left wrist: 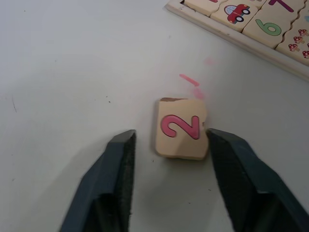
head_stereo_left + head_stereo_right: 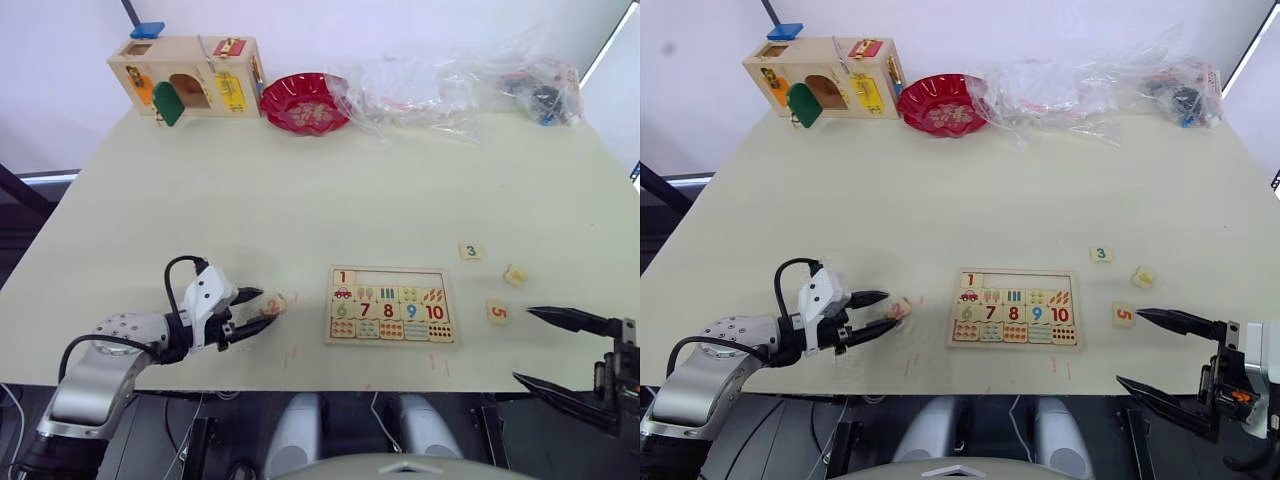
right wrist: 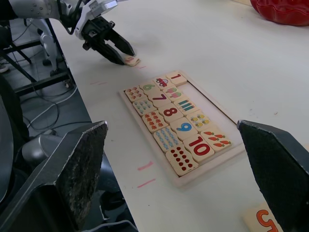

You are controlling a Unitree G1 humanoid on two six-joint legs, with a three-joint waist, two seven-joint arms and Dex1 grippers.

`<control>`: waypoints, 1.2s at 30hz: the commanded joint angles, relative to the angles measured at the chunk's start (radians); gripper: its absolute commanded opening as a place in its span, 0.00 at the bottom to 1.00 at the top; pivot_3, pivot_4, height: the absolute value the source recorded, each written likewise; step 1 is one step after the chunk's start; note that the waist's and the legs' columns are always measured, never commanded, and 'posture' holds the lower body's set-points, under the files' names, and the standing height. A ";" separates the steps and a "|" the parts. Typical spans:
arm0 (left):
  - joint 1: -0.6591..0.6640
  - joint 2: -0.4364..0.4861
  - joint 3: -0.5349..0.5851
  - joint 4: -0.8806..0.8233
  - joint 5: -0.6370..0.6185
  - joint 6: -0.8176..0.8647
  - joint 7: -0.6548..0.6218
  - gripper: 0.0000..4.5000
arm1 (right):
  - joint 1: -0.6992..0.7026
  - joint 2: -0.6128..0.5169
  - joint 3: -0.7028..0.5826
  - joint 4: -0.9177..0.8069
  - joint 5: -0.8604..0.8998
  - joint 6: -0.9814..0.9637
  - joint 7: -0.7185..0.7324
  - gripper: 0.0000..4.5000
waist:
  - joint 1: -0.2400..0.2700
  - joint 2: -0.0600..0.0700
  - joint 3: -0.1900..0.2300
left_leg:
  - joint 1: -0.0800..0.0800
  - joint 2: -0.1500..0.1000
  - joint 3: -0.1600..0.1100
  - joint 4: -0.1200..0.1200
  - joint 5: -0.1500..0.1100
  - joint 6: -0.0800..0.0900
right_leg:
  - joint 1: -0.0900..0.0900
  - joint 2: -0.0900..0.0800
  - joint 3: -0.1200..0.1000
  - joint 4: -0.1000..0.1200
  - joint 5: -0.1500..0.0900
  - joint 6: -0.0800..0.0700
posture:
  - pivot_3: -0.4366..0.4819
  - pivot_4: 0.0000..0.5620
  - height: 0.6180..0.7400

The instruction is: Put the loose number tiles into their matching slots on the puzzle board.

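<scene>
- Right now the 2 tile (image 1: 181, 128) lies flat on the table (image 2: 330, 190), off the left end of the puzzle board (image 2: 392, 306) and near the table's front edge — digit facing up.
- Left gripper (image 2: 257, 313) sits low around it, fingers apart, one on each side; in the left wrist view one finger (image 1: 231, 159) looks to be just touching the tile's edge, while the other stands clear of it.
- On the board, the 1 tile (image 2: 342, 277) already fills the leftmost place in the slots (image 2: 398, 279); the rest of that top strip lies bare.
- Off the board's right end: the 3 tile (image 2: 471, 251) farthest back, a tilted tile with a yellow digit (image 2: 515, 275) just right of it, and the 5 tile (image 2: 498, 311) nearest the front.
- Right gripper (image 2: 555, 350) hovers by the table's front right edge, just beside the 5 tile — fingers spread wide, holding nothing.
- Along the far edge, a wooden latch box (image 2: 187, 77), a red bowl (image 2: 304, 103) and clear plastic bags (image 2: 450, 92).
</scene>
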 commanded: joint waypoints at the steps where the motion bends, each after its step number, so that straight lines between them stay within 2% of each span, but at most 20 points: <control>1: 0.016 0.002 -0.013 0.018 0.016 -0.018 -0.007 0.59 | 0.006 0.007 -0.006 -0.031 0.016 -0.001 -0.007 1.00 | 0.000 0.000 0.000 | 0.000 0.000 0.000 0.000 0.000 0.000 | 0.000 0.000 0.000 0.000 0.000 0.000 | 0.48 0.27 1.00; 12: 0.015 0.007 -0.022 0.143 0.047 -0.139 -0.054 0.59 | 0.005 0.014 0.001 -0.029 0.009 -0.005 -0.013 1.00 | -0.002 0.002 -0.001 | 0.001 0.000 0.000 0.000 0.000 0.000 | 0.000 0.000 0.000 0.000 0.000 0.000 | 0.48 0.27 1.00; 15: 0.009 0.004 -0.029 0.156 0.050 -0.150 -0.057 0.40 | 0.007 0.016 0.001 -0.033 0.008 -0.006 -0.015 1.00 | -0.002 0.004 -0.002 | 0.001 0.000 0.000 0.000 0.000 0.000 | 0.000 0.000 0.000 0.000 0.000 0.000 | 0.48 0.27 1.00; 16: 0.006 0.003 -0.032 0.155 0.049 -0.149 -0.055 0.29 | 0.007 0.016 0.001 -0.033 0.009 -0.006 -0.015 1.00 | -0.002 0.004 -0.003 | 0.001 0.000 0.001 0.000 0.000 0.000 | 0.000 0.000 0.000 0.000 0.000 0.000 | 0.48 0.27 1.00; 17: 0.004 0.002 -0.035 0.151 0.048 -0.147 -0.054 0.22 | 0.008 0.016 0.001 -0.033 0.008 -0.006 -0.015 1.00 | -0.002 0.004 -0.003 | 0.001 0.000 0.001 0.000 0.000 0.000 | 0.000 0.000 0.000 0.000 0.000 0.000 | 0.48 0.27 1.00; 23: 0.004 0.009 -0.025 0.115 0.020 -0.135 -0.065 0.22 | 0.007 0.014 0.003 -0.030 0.006 -0.007 -0.013 1.00 | -0.002 0.005 -0.004 | 0.001 0.000 0.001 0.000 0.000 0.000 | 0.000 0.000 0.001 0.000 0.000 0.000 | 0.48 0.27 1.00; 29: -0.061 0.066 0.006 0.046 -0.072 -0.072 -0.153 0.22 | -0.009 0.011 0.005 -0.033 0.016 0.002 -0.026 1.00 | -0.002 0.005 -0.003 | 0.000 0.000 0.001 0.000 0.000 0.000 | 0.000 0.001 0.000 0.000 0.000 0.000 | 0.48 0.27 1.00; 33: -0.210 0.154 -0.046 0.008 -0.090 0.028 -0.239 0.22 | -0.017 0.010 0.003 -0.041 0.026 0.010 -0.042 1.00 | 0.005 0.004 -0.002 | -0.002 0.000 0.002 0.001 0.000 0.000 | 0.000 0.002 -0.002 0.000 0.000 0.000 | 0.48 0.27 1.00; 36: -0.321 0.188 -0.101 -0.019 -0.088 0.090 -0.275 0.22 | -0.012 0.011 -0.006 -0.059 0.033 0.025 -0.060 1.00 | 0.002 0.004 -0.002 | -0.002 -0.001 0.002 0.001 0.000 0.000 | 0.000 0.002 -0.002 0.000 0.000 0.000 | 0.48 0.27 1.00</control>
